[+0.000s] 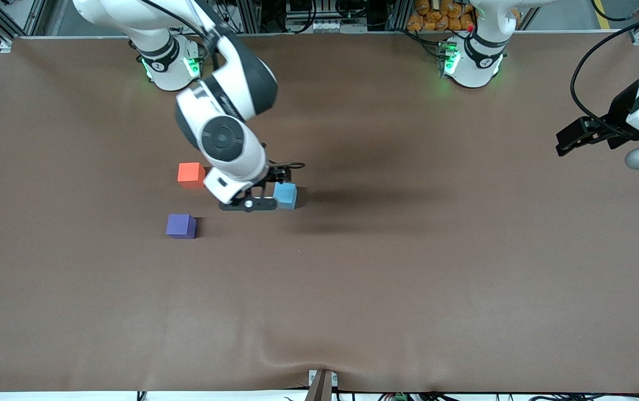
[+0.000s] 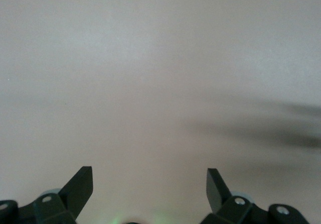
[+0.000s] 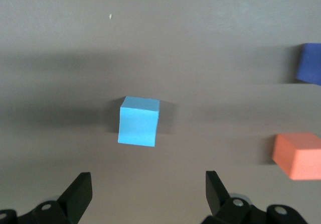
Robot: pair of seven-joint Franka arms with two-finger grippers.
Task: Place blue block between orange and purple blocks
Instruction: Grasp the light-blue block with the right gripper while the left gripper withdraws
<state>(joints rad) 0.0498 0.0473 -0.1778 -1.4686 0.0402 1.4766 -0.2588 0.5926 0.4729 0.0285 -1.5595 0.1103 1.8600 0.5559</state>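
The sky-blue block (image 1: 285, 195) sits on the brown table, apart from the other two cubes and toward the left arm's end. The orange block (image 1: 190, 172) is farther from the front camera than the purple block (image 1: 181, 226), with a gap between them. My right gripper (image 1: 268, 184) is open and empty, well above the table, not yet down beside the blue block. In the right wrist view the blue block (image 3: 139, 121) lies just ahead of the open right gripper (image 3: 148, 186), with the orange block (image 3: 298, 155) and purple block (image 3: 309, 63) off to one side. My left gripper (image 1: 570, 142) waits, open and empty (image 2: 149, 184).
The brown table cloth (image 1: 408, 278) has a wrinkle near its front edge. The left arm hangs over the table's edge at its own end. The left wrist view shows only bare cloth (image 2: 160, 83).
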